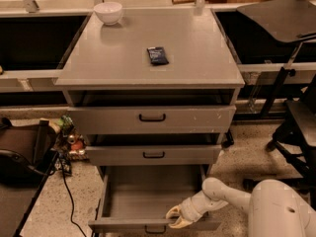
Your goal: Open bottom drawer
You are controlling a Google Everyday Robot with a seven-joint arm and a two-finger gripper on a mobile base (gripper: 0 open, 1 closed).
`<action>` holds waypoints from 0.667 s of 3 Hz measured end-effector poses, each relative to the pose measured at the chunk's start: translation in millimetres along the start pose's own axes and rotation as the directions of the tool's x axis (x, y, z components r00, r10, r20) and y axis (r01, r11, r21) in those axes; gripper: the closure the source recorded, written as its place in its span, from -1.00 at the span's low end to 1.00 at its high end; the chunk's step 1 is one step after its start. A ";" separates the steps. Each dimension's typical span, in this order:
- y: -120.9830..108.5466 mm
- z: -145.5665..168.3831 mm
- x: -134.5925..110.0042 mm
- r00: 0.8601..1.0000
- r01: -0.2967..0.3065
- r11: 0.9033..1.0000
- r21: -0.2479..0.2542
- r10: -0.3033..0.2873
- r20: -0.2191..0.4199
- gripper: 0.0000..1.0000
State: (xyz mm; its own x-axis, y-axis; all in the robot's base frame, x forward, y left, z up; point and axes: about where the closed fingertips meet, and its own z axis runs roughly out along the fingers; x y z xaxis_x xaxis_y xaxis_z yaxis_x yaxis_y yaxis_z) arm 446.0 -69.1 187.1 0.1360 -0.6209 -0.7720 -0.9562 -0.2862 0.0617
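The bottom drawer [148, 197] of the grey metal cabinet is pulled far out, and its plain grey tray shows empty. Its low front [123, 226] runs along the bottom edge of the view, with a small black loop handle [155, 229]. My gripper [176, 217] comes in from the lower right on a white arm and sits at the top edge of that front, just right of the handle. Its cream fingers look spread, with nothing between them.
The middle drawer [153, 154] and top drawer [151, 118] are shut. A white bowl [108, 12] and a dark packet [157, 55] lie on the cabinet top. A dark bag [22, 149] and cables are on the floor at left. A black chair [296, 127] stands at right.
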 end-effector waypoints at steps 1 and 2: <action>0.0 0.0 0.0 1.000 0.000 1.000 0.000 0.000 0.000 0.15; 0.1 -0.1 -0.1 1.000 0.000 1.000 0.000 0.000 0.000 -0.32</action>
State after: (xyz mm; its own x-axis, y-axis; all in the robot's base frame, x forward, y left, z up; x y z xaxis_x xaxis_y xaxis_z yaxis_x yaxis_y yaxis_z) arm 445.9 -69.2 187.2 0.1363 -0.6206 -0.7722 -0.9561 -0.2865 0.0616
